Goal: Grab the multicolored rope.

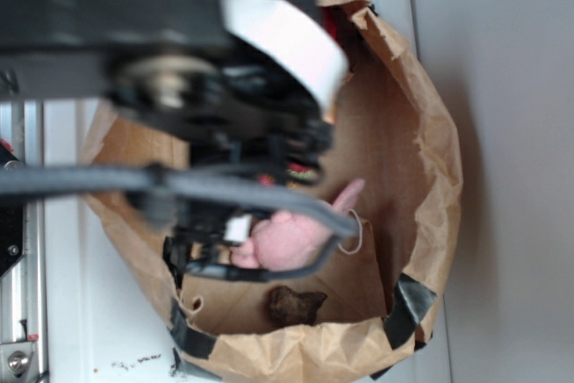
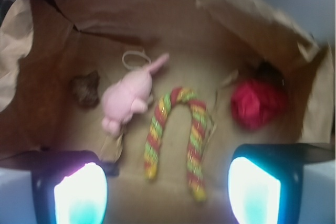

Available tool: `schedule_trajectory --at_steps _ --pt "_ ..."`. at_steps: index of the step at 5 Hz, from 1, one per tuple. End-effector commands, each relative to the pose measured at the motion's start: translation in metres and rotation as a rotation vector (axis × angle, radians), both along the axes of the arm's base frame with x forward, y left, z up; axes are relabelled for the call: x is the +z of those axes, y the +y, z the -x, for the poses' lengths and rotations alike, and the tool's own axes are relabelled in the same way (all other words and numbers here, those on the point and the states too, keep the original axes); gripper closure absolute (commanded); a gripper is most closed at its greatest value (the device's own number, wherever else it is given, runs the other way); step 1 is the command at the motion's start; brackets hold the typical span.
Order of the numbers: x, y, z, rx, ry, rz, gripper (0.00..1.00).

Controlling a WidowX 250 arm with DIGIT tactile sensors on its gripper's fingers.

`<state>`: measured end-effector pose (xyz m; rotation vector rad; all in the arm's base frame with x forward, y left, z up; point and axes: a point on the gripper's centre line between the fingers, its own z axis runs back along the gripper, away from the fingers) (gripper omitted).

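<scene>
The multicolored rope (image 2: 176, 135), twisted red, yellow and green, lies bent into an arch on the floor of a brown paper bag (image 2: 220, 9) in the wrist view, both ends pointing toward the camera. My gripper (image 2: 168, 195) hangs above it, open, its two fingers (image 2: 79, 192) set wide to either side of the rope's ends with nothing between them. In the exterior view the arm (image 1: 179, 69) covers the bag's middle and hides the rope.
A pink plush animal (image 2: 131, 100) lies just left of the rope, also visible in the exterior view (image 1: 287, 239). A red wrinkly ball (image 2: 257, 103) sits to the right. A dark brown lump (image 2: 86, 90) rests at the far left. Tall crumpled bag walls (image 1: 439, 177) ring everything.
</scene>
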<state>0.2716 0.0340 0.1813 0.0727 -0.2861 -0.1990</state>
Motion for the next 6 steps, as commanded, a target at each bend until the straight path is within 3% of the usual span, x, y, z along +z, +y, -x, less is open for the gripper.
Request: schedule_trajectory --at_steps 1,3,4,6 --pt "-0.030 -0.011 0.014 -0.073 -0.019 -0.036 0.00" --pt "-0.060 -0.014 0.024 -0.100 0.002 -0.039 0.00" --pt "-0.059 -0.012 0.021 -0.074 -0.010 -0.067 0.00" --pt "-0.059 -0.012 0.021 -0.074 -0.010 -0.067 0.00"
